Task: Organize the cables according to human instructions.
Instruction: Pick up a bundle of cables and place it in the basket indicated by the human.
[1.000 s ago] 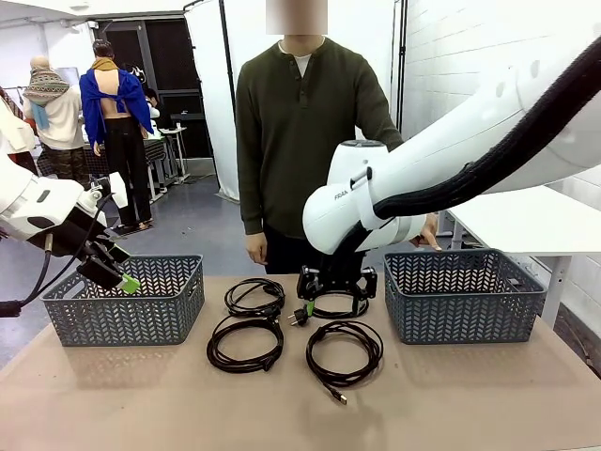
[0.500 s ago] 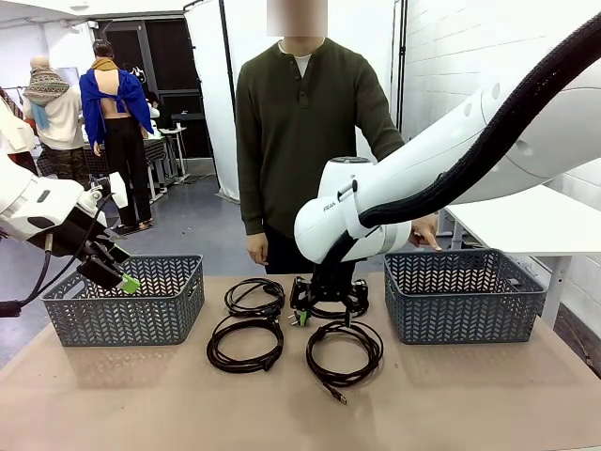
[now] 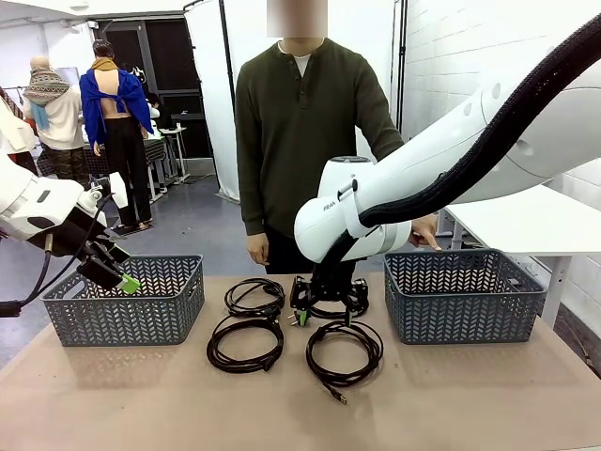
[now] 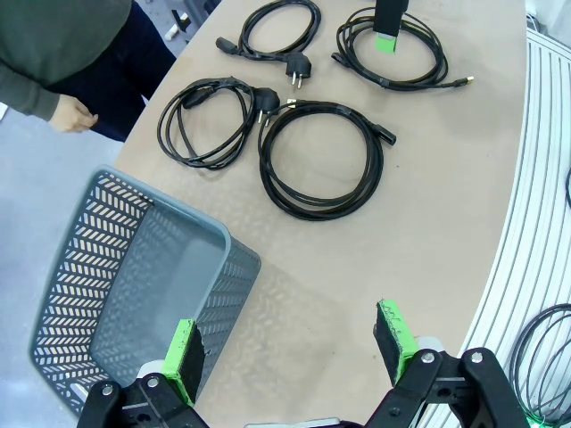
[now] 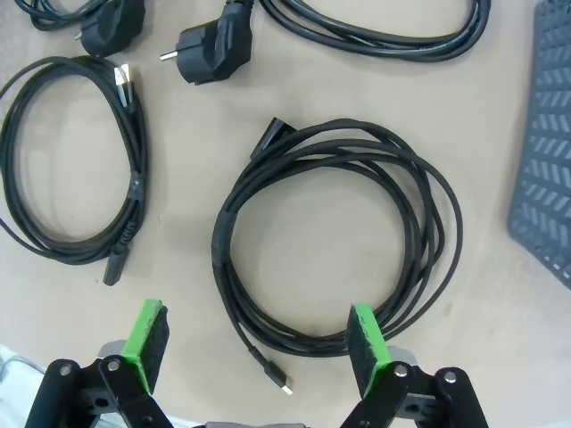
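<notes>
Hovering low above the right-hand pair of cables [image 3: 344, 352], the right gripper [image 3: 328, 305] is showing its jaws spread, pinching nothing. All four are lying as loose loops on the table [image 3: 470, 404], between two grey baskets [image 3: 465, 301]. The left gripper [image 3: 120, 279] is hanging over the left-hand one, also spread and empty. The person [image 3: 305, 122] is standing across the table.

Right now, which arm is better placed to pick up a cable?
Right. The right gripper hangs open over a coiled cable; the left gripper is by the left basket, farther away.
</notes>
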`<state>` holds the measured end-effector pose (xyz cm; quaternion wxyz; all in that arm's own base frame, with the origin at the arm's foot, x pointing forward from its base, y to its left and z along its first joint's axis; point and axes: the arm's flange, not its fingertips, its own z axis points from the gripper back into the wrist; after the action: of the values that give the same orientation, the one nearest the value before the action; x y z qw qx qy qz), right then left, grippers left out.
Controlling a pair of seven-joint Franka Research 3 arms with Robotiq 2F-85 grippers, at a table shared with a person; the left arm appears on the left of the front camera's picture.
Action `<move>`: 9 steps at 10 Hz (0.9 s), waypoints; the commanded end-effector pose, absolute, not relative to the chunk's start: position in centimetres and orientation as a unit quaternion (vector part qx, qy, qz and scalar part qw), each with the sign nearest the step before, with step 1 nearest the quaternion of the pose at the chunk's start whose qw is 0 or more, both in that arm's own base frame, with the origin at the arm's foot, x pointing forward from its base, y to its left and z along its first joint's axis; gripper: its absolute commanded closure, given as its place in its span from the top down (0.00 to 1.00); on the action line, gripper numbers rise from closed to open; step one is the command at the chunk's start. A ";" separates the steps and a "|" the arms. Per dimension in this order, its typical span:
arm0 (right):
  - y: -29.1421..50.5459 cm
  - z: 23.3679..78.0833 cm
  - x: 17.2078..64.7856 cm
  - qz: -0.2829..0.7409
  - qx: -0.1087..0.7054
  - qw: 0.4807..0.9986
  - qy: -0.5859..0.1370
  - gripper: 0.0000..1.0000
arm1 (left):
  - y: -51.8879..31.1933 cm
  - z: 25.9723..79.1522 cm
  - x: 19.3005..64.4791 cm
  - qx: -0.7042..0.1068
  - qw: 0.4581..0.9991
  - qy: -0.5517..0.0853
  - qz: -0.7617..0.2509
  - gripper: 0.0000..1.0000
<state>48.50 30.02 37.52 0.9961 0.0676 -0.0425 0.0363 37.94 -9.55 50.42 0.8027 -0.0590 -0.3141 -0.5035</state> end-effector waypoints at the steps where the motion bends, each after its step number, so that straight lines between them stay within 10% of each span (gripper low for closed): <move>1: 30.0 37.5 48.5 0.036 0.068 0.996 -0.042 1.00 | -9.3 50.3 38.1 -0.065 0.800 -0.316 -0.505 1.00; 9: 32.0 33.7 49.2 0.051 0.059 0.997 -0.008 1.00 | -9.3 50.3 38.1 -0.065 0.800 -0.316 -0.505 1.00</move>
<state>48.21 31.43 33.77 0.9969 0.0617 -0.0092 0.0478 37.94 -9.55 50.42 0.8028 -0.0590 -0.3141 -0.5034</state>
